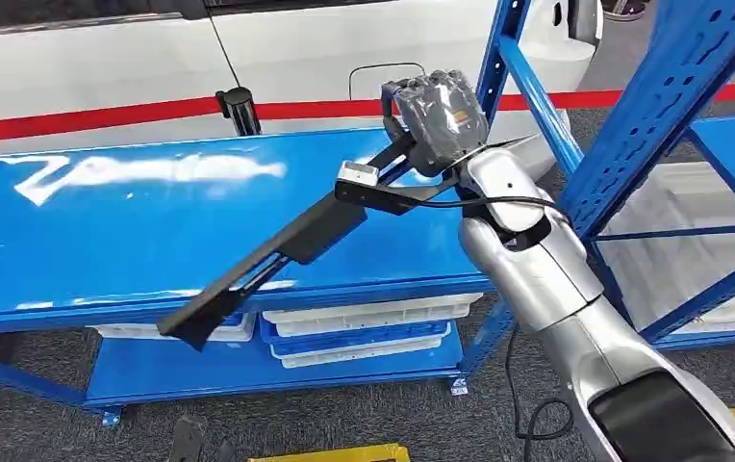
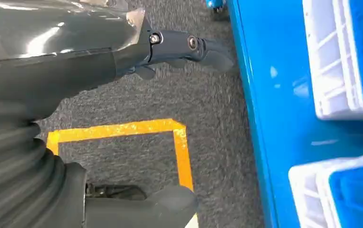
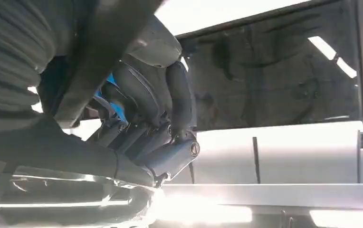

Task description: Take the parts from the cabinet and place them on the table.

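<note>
One long black angular plastic part [image 1: 277,258] is gripped by the raised right hand [image 1: 438,120] above the glossy blue metal table [image 1: 104,241]. Left hand [image 2: 179,47]: hanging, fingers apart, holding nothing. Three stacked white-and-blue plastic trays [image 1: 364,332] sit beneath.

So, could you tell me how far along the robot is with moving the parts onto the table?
Midway through one transfer. The right hand already grips a long black part, so it has been picked up. It now hangs tilted over the blue table, low end past the front edge, not yet laid down. No part rests on the tabletop. The left hand holds nothing near the floor. White trays sit underneath.
</note>
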Controlling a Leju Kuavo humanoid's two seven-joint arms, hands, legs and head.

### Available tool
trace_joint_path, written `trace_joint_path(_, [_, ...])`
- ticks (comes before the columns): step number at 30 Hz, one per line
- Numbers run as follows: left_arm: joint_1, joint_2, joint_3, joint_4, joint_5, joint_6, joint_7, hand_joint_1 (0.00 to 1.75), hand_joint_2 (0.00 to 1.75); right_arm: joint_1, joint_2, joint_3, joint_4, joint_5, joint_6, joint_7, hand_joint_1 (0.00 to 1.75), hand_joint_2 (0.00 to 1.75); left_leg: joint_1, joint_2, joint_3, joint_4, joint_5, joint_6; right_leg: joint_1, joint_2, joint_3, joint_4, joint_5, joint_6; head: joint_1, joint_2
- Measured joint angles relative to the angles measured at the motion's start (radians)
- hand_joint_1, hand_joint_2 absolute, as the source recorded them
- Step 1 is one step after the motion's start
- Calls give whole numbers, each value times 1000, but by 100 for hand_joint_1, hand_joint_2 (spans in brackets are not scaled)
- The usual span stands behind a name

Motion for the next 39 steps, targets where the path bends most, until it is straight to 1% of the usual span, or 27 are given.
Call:
trace_joint_path(3, [0,7,-2,0,-12,-16,13,0,175,22,-14,-6,-5,-6,-8,4,168,175,0,0,-1,2,-1,2,-1,0,0,0,0,0,0,0])
trace_joint_path(9, [-1,18,-9,0,-37,-41,2,0,175,59,-43,-27,-7,-8,-18,11,168,175,0,0,-6,15,-8,13,-1,0,1,0,-1,5,0,0])
trace_joint_path(10, [-1,19,-14,0,-43,-43,2,0,175,64,-47,-31,-10,-6,-21,15,168,175,-1,0,-6,17,-7,16,-2,0,2,-1,1,8,0,0])
trace_joint_path(12, [-2,20,-22,0,-46,-51,2,0,175,69,-53,-37,-18,-2,-25,18,168,175,-2,0,-1,6,6,29,0,1,9,-11,10,21,-1,0])
trace_joint_path(13, [-5,18,-23,0,-50,-55,2,0,175,74,-60,-42,-24,4,-26,21,168,175,12,9,10,-18,22,32,4,-1,-1,-3,-1,22,0,0])
trace_joint_path(14, [-8,18,-25,0,-53,-60,2,0,175,75,-64,-46,-29,6,-29,22,168,175,8,10,14,-27,28,38,3,-4,-13,24,-26,18,2,0])
trace_joint_path(16, [-11,20,-29,0,-55,-68,2,0,175,80,-72,-49,-35,8,-29,23,168,175,9,12,12,-26,30,41,0,-4,-63,160,-92,11,5,0])
trace_joint_path(17, [-11,19,-31,0,-56,-70,2,0,175,93,-80,-51,-42,8,-30,23,168,175,9,13,11,-26,30,40,-3,-4,-103,264,-131,13,3,0])
trace_joint_path(18, [-10,20,-31,0,-56,-71,2,0,175,103,-87,-52,-44,8,-30,23,168,175,10,13,10,-26,31,39,-5,-4,-118,310,-143,20,4,0])
trace_joint_path(19, [-10,20,-31,0,-56,-71,2,0,175,111,-89,-53,-47,9,-30,23,168,175,12,13,10,-25,32,38,-11,-5,-110,303,-137,29,4,0])
trace_joint_path(20, [-11,20,-32,0,-56,-71,2,0,175,116,-92,-53,-48,10,-30,23,168,175,15,13,10,-24,32,35,-18,-6,-75,249,-114,42,4,0])
trace_joint_path(22, [-11,20,-35,0,-56,-71,2,0,175,116,-98,-56,-56,10,-30,23,168,175,24,13,4,-8,25,21,-31,-16,39,50,-52,71,5,0])
trace_joint_path(23, [-12,24,-35,-1,-56,-71,2,0,175,116,-101,-59,-60,10,-31,23,168,175,20,13,-6,1,20,8,-28,-14,71,9,-68,68,8,0])
trace_joint_path(24, [-13,22,-37,0,-56,-71,2,0,175,120,-100,-59,-63,11,-32,23,168,175,18,13,-9,4,21,-1,-14,1,60,32,-48,59,7,0])
trace_joint_path(25, [-13,24,-38,0,-56,-71,2,0,175,121,-101,-60,-67,10,-34,23,168,175,14,9,-11,15,21,-3,-20,-2,54,21,-56,57,7,0])
trace_joint_path(26, [-13,23,-39,0,-56,-71,2,0,175,123,-103,-60,-67,10,-34,23,168,175,14,6,-17,16,24,-6,-19,0,49,31,-62,46,5,0])
trace_joint_path(27, [-12,23,-39,0,-56,-71,2,0,175,125,-103,-60,-67,11,-34,23,168,175,16,7,-19,17,25,-10,-21,0,45,32,-62,45,3,0])
trace_joint_path(28, [-12,25,-39,0,-56,-71,2,0,175,126,-103,-60,-68,11,-34,23,168,175,25,6,-27,25,17,-16,-28,0,40,30,-55,33,3,0])
trace_joint_path(29, [-12,26,-39,0,-56,-71,2,0,175,126,-102,-61,-71,11,-34,23,168,175,26,6,-39,53,-21,-17,-25,0,35,30,-49,24,2,0])
trace_joint_path(31, [-12,26,-41,0,-59,-73,2,0,175,126,-101,-62,-75,14,-33,23,168,175,25,4,-89,190,-119,-20,-17,-1,24,30,-40,9,0,0])
trace_joint_path(32, [-13,26,-43,0,-64,-76,2,0,175,127,-101,-63,-77,15,-32,23,168,175,25,4,-118,266,-157,-20,-12,-2,17,31,-36,3,0,0])
trace_joint_path(33, [-12,26,-47,0,-66,-82,2,0,175,129,-101,-63,-79,18,-30,24,168,175,24,4,-134,317,-176,-17,-6,-3,10,31,-32,-3,1,0])
trace_joint_path(34, [-12,26,-48,0,-69,-85,3,0,175,130,-102,-66,-79,18,-26,24,168,175,22,4,-127,323,-169,-12,0,-4,2,31,-26,-9,1,0])
trace_joint_path(35, [-12,26,-49,0,-74,-90,4,0,175,133,-103,-69,-80,18,-26,25,168,175,20,4,-98,285,-144,-4,5,-4,-4,31,-21,-9,1,0])
trace_joint_path(37, [-13,26,-52,0,-79,-94,6,0,175,133,-106,-76,-85,18,-26,25,168,175,9,1,11,120,-74,22,13,-4,-11,31,-10,-11,-1,0])
trace_joint_path(38, [-16,31,-54,-1,-82,-95,7,0,175,134,-109,-80,-90,18,-26,25,168,175,0,-4,54,42,-79,42,8,-5,-12,31,-7,-9,2,0])
trace_joint_path(39, [-17,32,-55,-2,-85,-96,9,0,175,133,-112,-85,-92,18,-26,25,168,175,-3,6,64,34,-77,38,17,-6,-15,27,-1,-3,5,0])
